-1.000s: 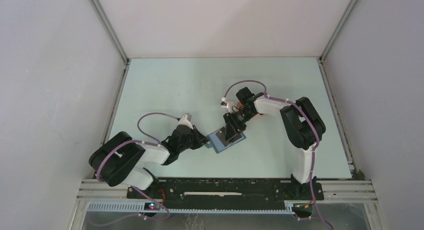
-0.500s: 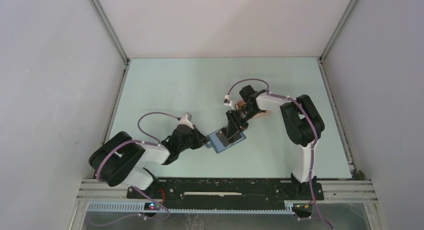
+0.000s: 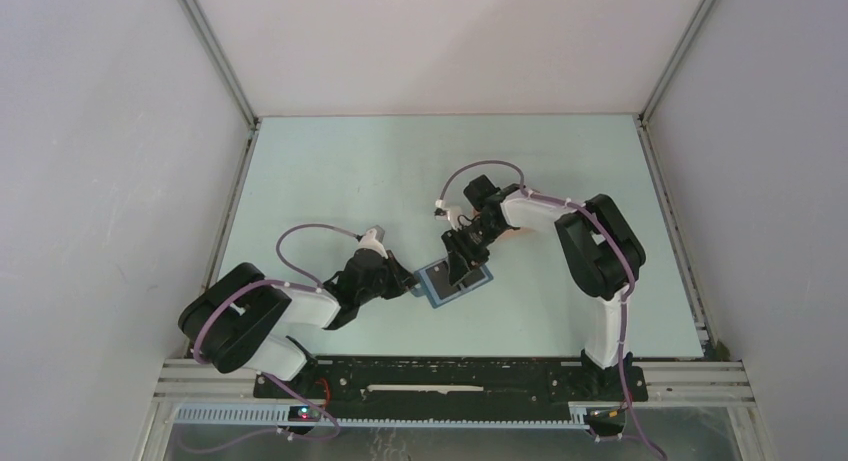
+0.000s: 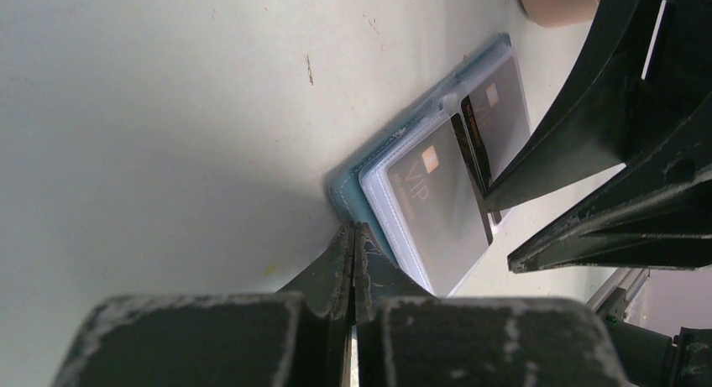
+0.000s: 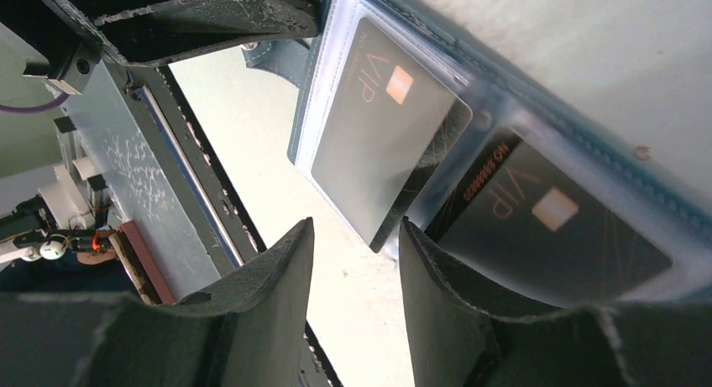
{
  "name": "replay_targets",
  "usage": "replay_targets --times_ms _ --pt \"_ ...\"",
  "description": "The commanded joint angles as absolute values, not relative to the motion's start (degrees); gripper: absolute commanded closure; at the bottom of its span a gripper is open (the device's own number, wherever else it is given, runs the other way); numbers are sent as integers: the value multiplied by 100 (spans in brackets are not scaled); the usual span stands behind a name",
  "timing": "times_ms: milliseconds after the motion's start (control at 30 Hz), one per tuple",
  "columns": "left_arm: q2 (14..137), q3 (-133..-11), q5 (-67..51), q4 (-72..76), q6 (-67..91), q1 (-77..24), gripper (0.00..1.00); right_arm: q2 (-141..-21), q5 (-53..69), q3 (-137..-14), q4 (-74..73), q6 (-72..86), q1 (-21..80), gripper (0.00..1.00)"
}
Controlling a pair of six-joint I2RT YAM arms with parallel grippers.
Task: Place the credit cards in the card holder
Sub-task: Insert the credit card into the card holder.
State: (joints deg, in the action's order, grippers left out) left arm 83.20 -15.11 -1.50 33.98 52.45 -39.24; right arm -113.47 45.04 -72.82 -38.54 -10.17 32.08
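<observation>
The dark-blue card holder [image 3: 440, 287] lies open on the table, its clear sleeves facing up. One dark credit card [image 5: 386, 143] marked VIP sits in one sleeve, its corner poking out just beside my right fingertips. A second dark card [image 5: 546, 227] lies in the neighbouring sleeve, with another card edge under it. My right gripper [image 5: 353, 232] hovers open over the holder's near edge, gripping nothing. My left gripper [image 4: 354, 229] is shut, its tips touching the holder's blue edge [image 4: 351, 185]. The same cards [image 4: 437, 202] also show in the left wrist view.
A peach-pink tray [image 4: 554, 2] sits beyond the holder, mostly covered by the right arm in the top view. The right gripper's fingers [image 4: 588, 110] stand close to the left gripper over the holder. Metal frame rails [image 3: 450, 366] run along the table's near edge.
The right wrist has shifted slightly left and nearer above the holder. The left arm and the holder have stayed where they were.
</observation>
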Motion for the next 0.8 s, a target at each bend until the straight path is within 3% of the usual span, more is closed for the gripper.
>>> replay_targets --times_ms 0,233,467,633,767 --pt "8631 -1252 -286 2005 4902 -3955 100 -11183 4563 -7489 -3880 -1055 3334 50" --pt "8414 -1201 -285 2022 4931 -3955 100 -11127 4487 -7586 -3975 -1245 3305 50" --pt "7264 -1413 215 1090 4686 -3948 95 -10253 4508 -7377 -4054 -2260 3161 51" --pt "5729 -1607 771 -27 4378 -3944 64 -9304 4721 -6809 -3384 -2636 3178 52" --pt "4269 -1535 865 -482 4122 -3946 45 -8471 5065 -6128 -2502 -2774 3184 54"
